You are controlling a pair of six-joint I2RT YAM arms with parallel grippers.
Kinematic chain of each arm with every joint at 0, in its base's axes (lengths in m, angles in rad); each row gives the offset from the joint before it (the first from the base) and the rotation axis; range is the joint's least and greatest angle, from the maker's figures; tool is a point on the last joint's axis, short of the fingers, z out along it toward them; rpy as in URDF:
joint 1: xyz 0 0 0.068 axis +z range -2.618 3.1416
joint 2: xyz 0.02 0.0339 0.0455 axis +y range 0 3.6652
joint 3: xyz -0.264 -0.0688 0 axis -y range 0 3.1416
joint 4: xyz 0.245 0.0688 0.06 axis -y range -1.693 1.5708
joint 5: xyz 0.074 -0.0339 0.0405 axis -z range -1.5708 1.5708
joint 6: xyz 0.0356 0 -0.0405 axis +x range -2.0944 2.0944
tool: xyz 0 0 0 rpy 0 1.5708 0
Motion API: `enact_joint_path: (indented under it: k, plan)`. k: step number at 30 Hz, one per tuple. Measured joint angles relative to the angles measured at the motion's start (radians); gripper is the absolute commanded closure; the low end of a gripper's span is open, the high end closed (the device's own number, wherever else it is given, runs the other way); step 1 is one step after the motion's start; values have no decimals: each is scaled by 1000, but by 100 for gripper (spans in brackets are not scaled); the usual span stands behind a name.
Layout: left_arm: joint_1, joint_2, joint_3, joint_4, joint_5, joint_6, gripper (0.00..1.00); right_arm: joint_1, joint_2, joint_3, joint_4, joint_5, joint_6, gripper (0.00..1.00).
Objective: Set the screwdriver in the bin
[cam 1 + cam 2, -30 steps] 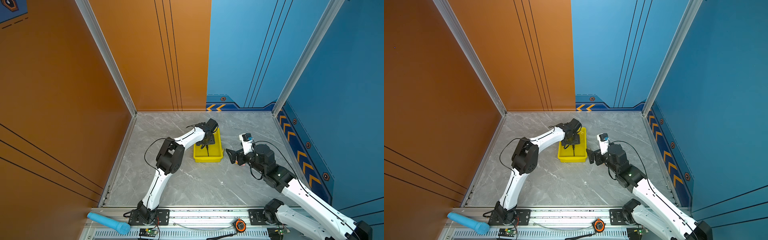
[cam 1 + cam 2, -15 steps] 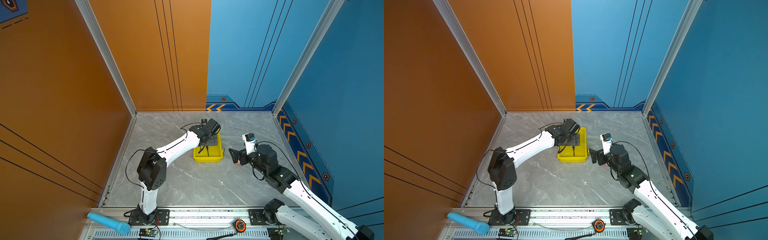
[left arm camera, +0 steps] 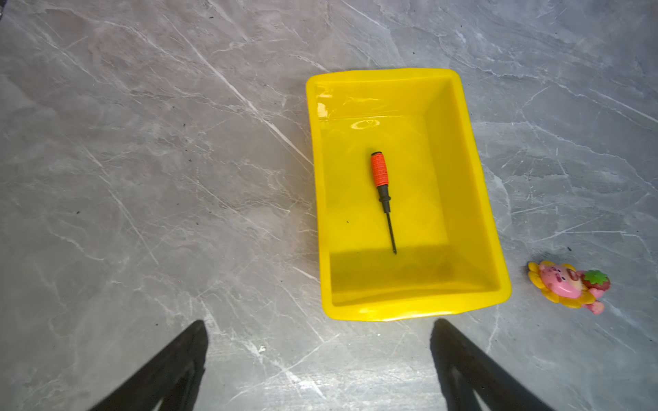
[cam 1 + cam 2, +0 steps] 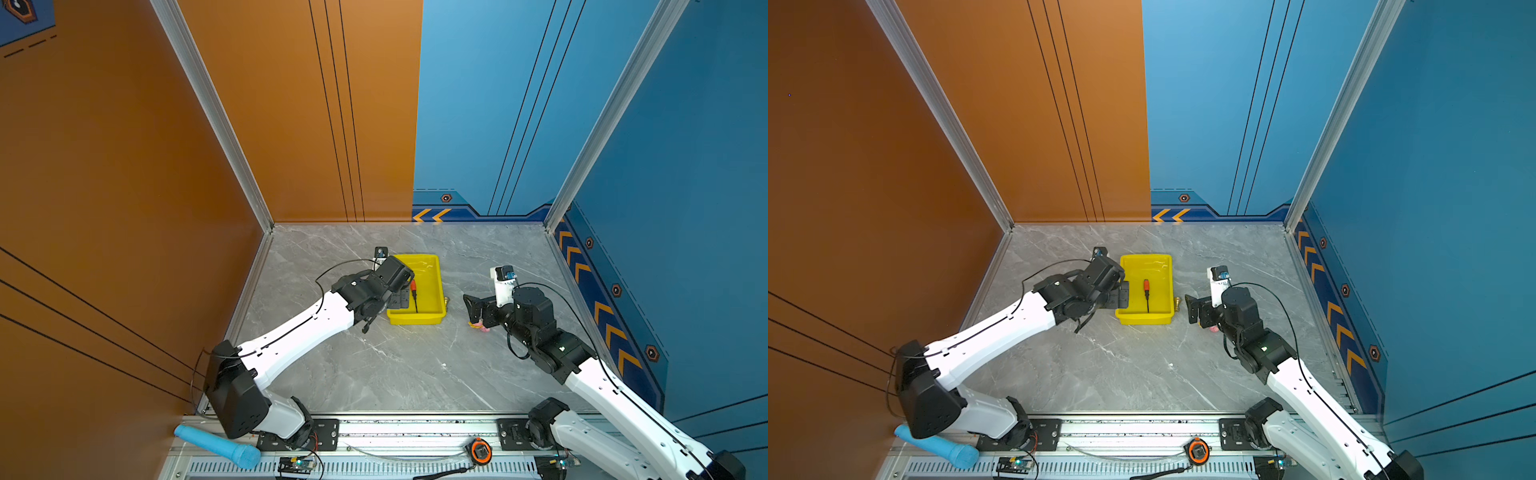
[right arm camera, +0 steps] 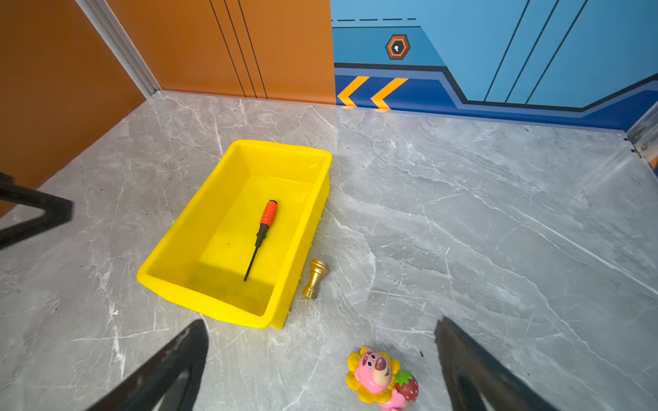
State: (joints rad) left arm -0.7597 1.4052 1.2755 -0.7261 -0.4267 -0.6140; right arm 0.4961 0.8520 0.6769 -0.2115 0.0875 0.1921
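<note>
— Grey marble tabletop (image 4: 395, 365), nearest part first: how do the two pairs of jaws stand?
— Left gripper (image 3: 319, 323): jaws spread wide, holding nothing, raised by the near left corner of the yellow bin (image 3: 466, 178). Right gripper (image 5: 320, 321): jaws likewise apart and empty, above a pink-yellow toy (image 5: 379, 377) lying on the tabletop
— And farther out, the screwdriver (image 3: 384, 203)?
— It lies flat on the floor of the bin, tip toward the arms, orange handle toward the back wall; a brass knob (image 5: 315, 277) lies just beside the bin's right wall
</note>
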Motion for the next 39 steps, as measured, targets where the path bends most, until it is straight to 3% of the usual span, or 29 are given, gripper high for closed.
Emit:
enact_joint_path:
  k: [12,21,27,39]
  plan:
    - [370,-380,-447,209,89,206,2,-65,36,-1,16,159,12,0]
    - [635,-449,-634,344,91,251,2,-125,118,-79,157,214,42,0]
    - [681,-388,-729,518,19,298,2,-172,240,-175,330,211,24,0]
    - [696,-204,-884,975,1,491,2,-301,491,-72,454,144,-92,0]
